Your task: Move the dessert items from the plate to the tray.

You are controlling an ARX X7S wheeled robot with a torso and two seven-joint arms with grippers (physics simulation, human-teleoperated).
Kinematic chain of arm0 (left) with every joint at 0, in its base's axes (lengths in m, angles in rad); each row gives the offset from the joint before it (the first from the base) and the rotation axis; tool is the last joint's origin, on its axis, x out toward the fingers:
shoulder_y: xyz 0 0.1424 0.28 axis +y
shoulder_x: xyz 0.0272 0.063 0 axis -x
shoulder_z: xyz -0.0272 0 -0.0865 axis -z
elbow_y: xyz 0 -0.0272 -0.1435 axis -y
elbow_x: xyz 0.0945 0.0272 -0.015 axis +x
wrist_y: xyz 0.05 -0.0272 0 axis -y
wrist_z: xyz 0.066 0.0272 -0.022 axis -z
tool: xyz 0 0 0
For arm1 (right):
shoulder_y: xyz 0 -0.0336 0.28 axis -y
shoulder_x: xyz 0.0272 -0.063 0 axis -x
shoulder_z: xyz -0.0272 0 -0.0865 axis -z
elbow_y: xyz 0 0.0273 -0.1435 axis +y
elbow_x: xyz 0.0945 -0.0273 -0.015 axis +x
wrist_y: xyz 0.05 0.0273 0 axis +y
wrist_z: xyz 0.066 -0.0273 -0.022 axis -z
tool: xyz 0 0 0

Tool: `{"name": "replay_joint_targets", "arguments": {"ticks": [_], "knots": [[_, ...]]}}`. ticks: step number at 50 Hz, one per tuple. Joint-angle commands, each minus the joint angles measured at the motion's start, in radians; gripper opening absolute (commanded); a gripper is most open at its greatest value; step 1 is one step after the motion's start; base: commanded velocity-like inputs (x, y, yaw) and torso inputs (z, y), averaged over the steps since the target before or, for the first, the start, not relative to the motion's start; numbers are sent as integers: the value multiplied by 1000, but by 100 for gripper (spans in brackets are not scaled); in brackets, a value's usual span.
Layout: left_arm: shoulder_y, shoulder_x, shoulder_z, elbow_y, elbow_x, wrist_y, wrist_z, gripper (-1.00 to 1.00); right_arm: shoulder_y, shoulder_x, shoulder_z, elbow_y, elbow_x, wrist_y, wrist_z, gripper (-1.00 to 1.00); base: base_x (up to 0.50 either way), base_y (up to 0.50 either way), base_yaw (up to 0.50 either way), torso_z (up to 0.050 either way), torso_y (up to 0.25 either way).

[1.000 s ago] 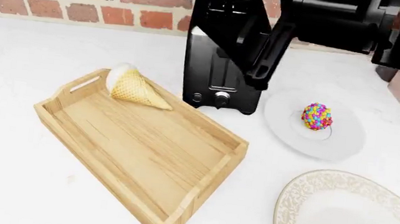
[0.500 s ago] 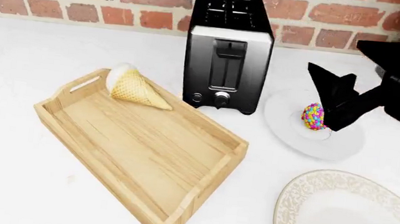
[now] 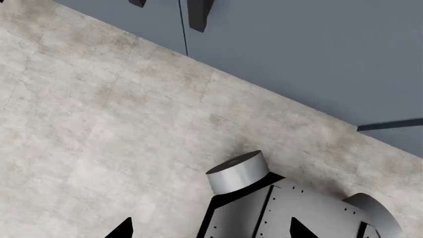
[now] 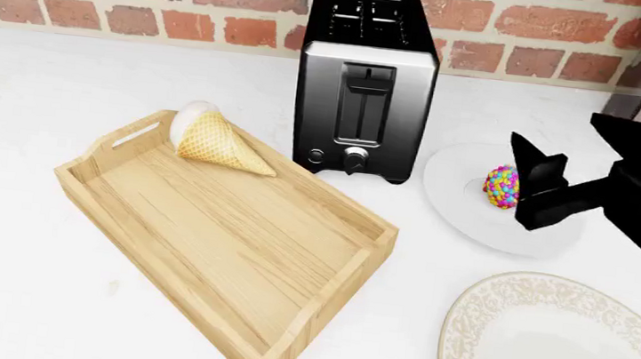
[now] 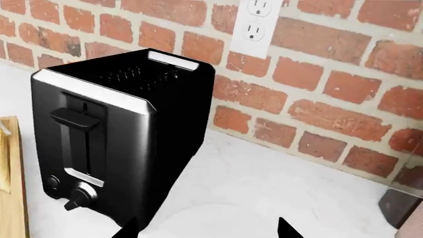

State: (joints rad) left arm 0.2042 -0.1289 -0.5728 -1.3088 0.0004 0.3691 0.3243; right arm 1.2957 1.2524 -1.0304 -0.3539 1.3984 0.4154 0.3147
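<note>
Right gripper: jaws spread, released, holding nothing. Candy ball: just beside the jaw tips, on small white plate. Toaster: beyond. Waffle cone: far off, lying in tray. Left gripper: jaw state cannot be told.

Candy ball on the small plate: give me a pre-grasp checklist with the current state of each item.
1. Candy ball still on the small plate, not yet lifted: ok.
2. Right claw beside the ball: ok.
3. Right claw open: ok.
4. Ball between the fingers: not yet.
5. Tray has bare floor for the ball: ok.
6. Cone already at the tray's far corner: ok.
</note>
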Motion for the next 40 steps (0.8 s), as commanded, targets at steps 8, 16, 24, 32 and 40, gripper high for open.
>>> {"name": "replay_joint_targets", "arguments": {"ticks": [8,16,24,32,40], "knots": [[1,0,6,0,-1,5,-3,100,83,-63,-9,48,158,203,110,100,0,0,0,0,0],[1,0,7,0,-1,4,-2,100,132,-90,-10,67,163,270,113,100,0,0,0,0,0],[1,-1,9,0,0,3,-2,100,103,-127,-31,102,118,254,124,100,0,0,0,0,0],[0,0,6,0,-2,2,-3,100,65,-176,-54,150,80,231,116,100,0,0,0,0,0],[1,0,7,0,-1,2,-4,100,71,-199,-53,196,60,224,110,100,0,0,0,0,0]]}}
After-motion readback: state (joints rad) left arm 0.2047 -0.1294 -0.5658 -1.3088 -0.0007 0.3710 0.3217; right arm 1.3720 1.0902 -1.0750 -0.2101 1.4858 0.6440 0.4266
